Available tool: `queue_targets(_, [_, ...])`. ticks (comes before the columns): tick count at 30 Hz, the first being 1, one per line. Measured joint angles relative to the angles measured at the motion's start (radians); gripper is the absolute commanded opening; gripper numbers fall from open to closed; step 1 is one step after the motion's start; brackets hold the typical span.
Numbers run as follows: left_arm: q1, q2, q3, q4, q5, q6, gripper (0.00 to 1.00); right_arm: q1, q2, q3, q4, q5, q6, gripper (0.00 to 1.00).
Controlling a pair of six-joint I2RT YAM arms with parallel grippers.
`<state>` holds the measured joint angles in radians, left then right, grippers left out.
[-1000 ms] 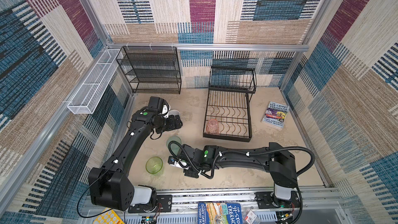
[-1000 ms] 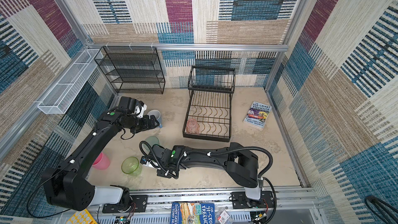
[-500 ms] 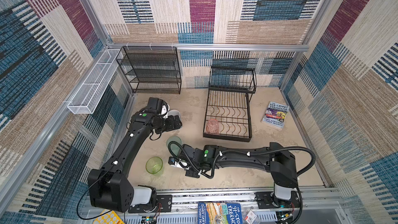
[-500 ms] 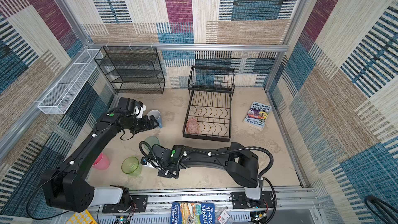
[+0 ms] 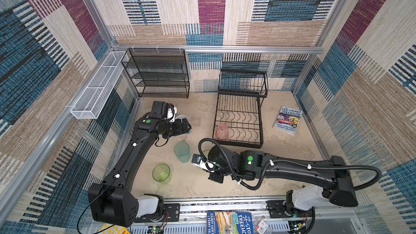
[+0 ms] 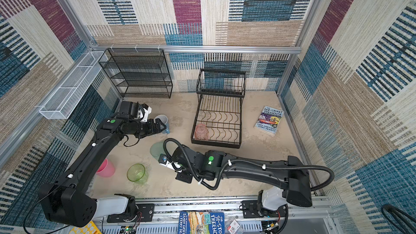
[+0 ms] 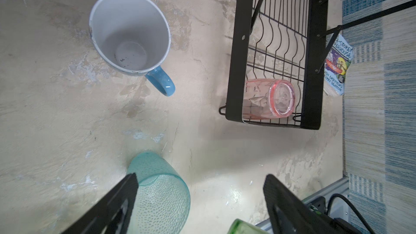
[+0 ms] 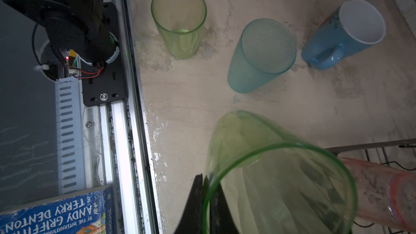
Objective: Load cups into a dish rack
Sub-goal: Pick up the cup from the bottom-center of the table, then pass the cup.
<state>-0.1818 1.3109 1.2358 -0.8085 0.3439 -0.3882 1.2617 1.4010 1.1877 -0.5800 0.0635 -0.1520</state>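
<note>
A: Right gripper (image 8: 206,183) clamped on rim of green tumbler (image 8: 247,136), one finger inside, one outside. Tumbler just in front of dish rack (image 5: 237,143), by its near-left corner. Off the table.
B: Thin rim pinch, likely to swing. Lift straight up, slow, no wrist roll until clear.
A: Peach-pink cup (image 5: 222,131) standing mouth-down in lower tray, same corner. Blocks nearest slot.
B: Aim for free dividers further right. Clear front rail first, then tip mouth-down and lower between wires. Release only once seated.
A: Left gripper (image 7: 200,177) spread wide, empty, hovering near blue mug (image 7: 130,34) and teal tumbler (image 5: 182,151), touching neither.
B: Leave it out of the path. Teal tumbler close beside right wrist: pull away from it on lift. Second green tumbler (image 5: 161,172) and opaque pink cup (image 6: 105,167) well clear, next in line.
</note>
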Motion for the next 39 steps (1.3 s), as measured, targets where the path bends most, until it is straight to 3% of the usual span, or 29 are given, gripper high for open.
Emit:
queue_targets(10, [-0.037,-0.07,-0.002,0.101,0.13,-0.187,0.9,-0.226,-0.339,-0.177,0.187,-0.043,0.152,0.0])
queue_targets(20, [-0.139,-0.135,-0.188,0.48,0.177,-0.586,0.89,-0.451,-0.369,-0.218,0.32,-0.18,0.364,0.0])
queue_targets(32, [-0.356,-0.076,-0.274,0.906,0.013,-1.104,0.91,-0.603,-0.454,-0.351,0.509,-0.296,0.511,0.0])
queue_targets(39, [-0.43,-0.047,-0.225,0.975,-0.13,-1.245,0.91,-0.642,-0.495,-0.443,0.667,-0.379,0.517,0.0])
